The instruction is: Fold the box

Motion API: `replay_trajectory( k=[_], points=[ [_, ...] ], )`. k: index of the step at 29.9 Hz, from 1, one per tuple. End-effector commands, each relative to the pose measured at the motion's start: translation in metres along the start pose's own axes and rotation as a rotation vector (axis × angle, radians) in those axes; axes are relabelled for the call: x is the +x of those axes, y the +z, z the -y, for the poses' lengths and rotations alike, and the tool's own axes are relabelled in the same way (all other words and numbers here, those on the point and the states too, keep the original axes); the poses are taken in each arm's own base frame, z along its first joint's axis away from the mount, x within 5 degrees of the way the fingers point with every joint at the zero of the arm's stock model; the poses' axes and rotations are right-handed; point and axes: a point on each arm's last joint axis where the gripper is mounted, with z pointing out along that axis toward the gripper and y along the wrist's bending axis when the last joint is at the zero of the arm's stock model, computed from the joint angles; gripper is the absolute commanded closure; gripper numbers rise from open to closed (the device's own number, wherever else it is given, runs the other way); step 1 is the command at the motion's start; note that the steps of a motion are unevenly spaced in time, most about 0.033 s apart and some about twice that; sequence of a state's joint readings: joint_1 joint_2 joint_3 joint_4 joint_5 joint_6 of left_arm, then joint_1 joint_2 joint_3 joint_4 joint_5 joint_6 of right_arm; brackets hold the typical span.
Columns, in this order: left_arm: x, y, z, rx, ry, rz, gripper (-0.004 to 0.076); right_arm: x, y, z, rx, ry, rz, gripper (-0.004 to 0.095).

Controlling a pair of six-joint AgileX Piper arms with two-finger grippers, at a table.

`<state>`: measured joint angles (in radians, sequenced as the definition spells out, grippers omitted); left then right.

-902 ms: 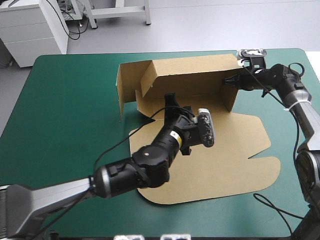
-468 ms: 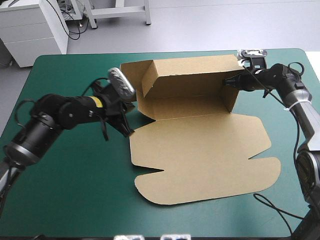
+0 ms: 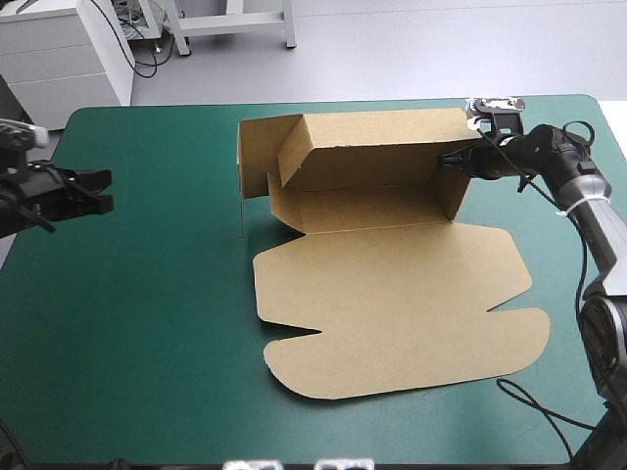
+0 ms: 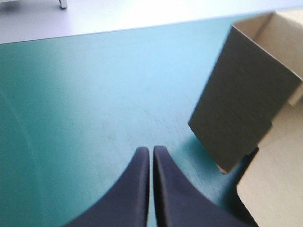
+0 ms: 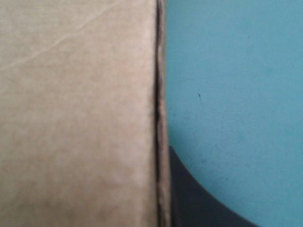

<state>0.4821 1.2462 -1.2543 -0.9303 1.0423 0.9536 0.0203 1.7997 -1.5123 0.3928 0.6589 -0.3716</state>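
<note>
Table (image 3: 147, 323) w/ teal-green cover fills most of the high view. The box (image 3: 392, 294), brown board, sits centre-to-right on it, only part-built. Its biggest part, a flat panel (image 3: 392, 333) w/ cut tabs, lies on the cover toward the near edge. The far section stands up: back wall (image 3: 382, 147) upright along the far side, R end wall (image 3: 453, 196) upright, and at the L end a raised flap (image 3: 257, 162) w/ a thin panel seen edge-on just beside it. R gripper (image 3: 446, 160) reaches in from the table's far R corner & sits at the top of the R end wall, near where it meets the back wall. In the R wrist view the board's edge (image 5: 161, 118) runs straight ahead from the gripper. One black finger (image 5: 199, 203) shows on the cover side and the other is hidden behind the board, so the gripper is pinching the box wall, fingers all but closed on the sheet. L gripper (image 3: 103, 189) is at the table's L edge, over the cover, well apart from the box & pointing toward it. In the L wrist view its two black fingers (image 4: 137, 189) meet in one pointed arch w/ only a hairline btw them: closed, nothing held. Ahead & off to one side stands the box's L flap, in shadow, w/ flat board next to it.
</note>
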Motion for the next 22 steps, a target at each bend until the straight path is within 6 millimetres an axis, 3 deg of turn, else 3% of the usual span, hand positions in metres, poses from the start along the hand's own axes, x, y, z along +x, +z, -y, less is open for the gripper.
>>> replay_trajectory(
  k=[1,8,19,22],
  points=[
    [-0.002,-0.021,-0.015,-0.017,-0.116,0.195,0.0715,-0.010,-0.021,-0.002,0.014,-0.015,0.040,0.0920],
    [0.016,-0.010,-0.021,-0.022,-0.134,0.182,0.0715,-0.014,-0.033,-0.004,0.015,-0.021,-0.058,0.0920],
    [0.015,-0.006,-0.025,-0.006,-0.164,0.203,0.0715,-0.035,-0.086,-0.015,0.010,-0.049,-0.233,0.0920],
    [0.016,-0.003,-0.023,0.037,-0.171,0.190,0.0715,-0.037,-0.098,-0.019,0.003,0.007,-0.199,0.0920]
  ],
)
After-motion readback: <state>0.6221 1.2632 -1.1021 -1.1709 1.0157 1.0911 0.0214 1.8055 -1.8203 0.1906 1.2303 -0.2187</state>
